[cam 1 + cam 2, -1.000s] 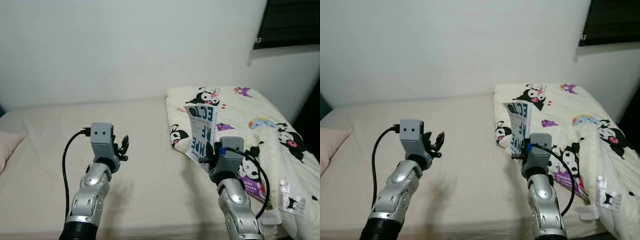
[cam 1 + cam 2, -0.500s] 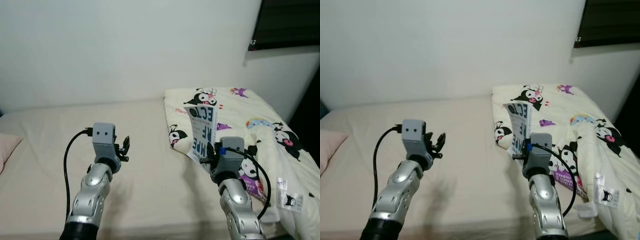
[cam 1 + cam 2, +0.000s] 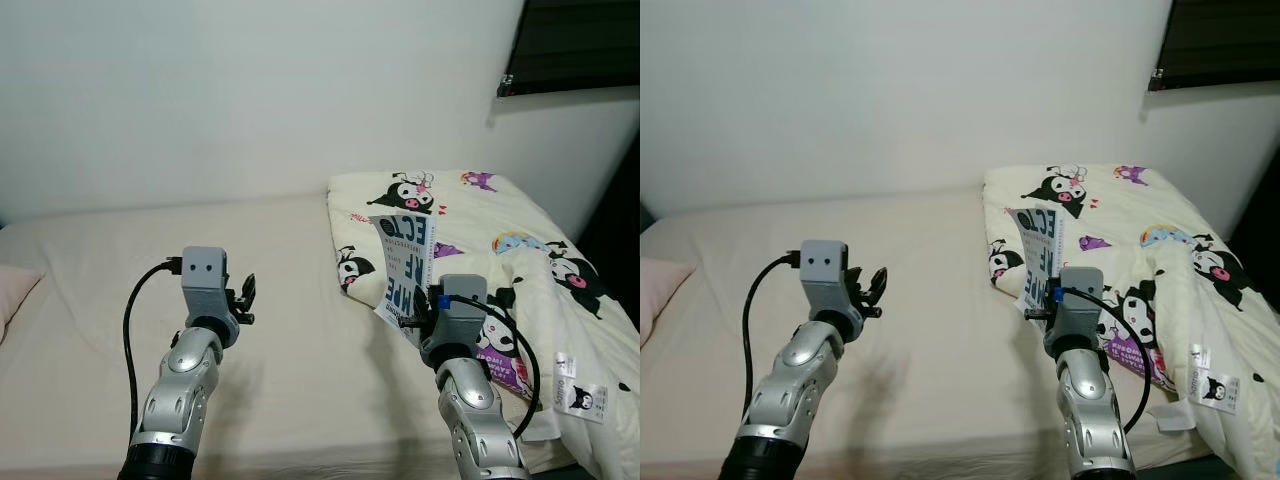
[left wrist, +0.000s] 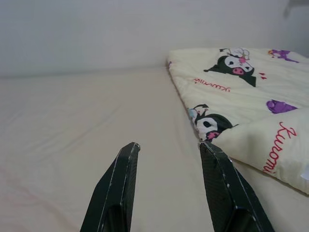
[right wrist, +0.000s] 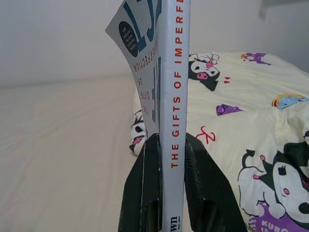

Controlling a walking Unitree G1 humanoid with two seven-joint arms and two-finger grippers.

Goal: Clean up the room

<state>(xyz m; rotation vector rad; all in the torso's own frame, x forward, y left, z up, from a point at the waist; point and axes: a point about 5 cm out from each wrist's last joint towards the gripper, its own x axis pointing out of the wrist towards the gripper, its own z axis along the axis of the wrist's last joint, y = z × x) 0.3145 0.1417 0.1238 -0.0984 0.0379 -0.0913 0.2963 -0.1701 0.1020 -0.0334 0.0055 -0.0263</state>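
Little has moved since the earlier frame: our right gripper [image 5: 166,145] still clamps the book [image 5: 166,72] upright above the bed [image 3: 300,340], beside the quilt [image 3: 500,230]. Our left gripper [image 4: 169,150] hovers over the bed, fingers spread and holding nothing.

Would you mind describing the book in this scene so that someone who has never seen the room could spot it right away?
Start at the bed, whose right side is covered by a cream cartoon-print blanket. Above the blanket's near edge, the right gripper holds a thin paperback book upright, clamped at its spine. It is the one grey-white thing with large blue letters and red spine text.
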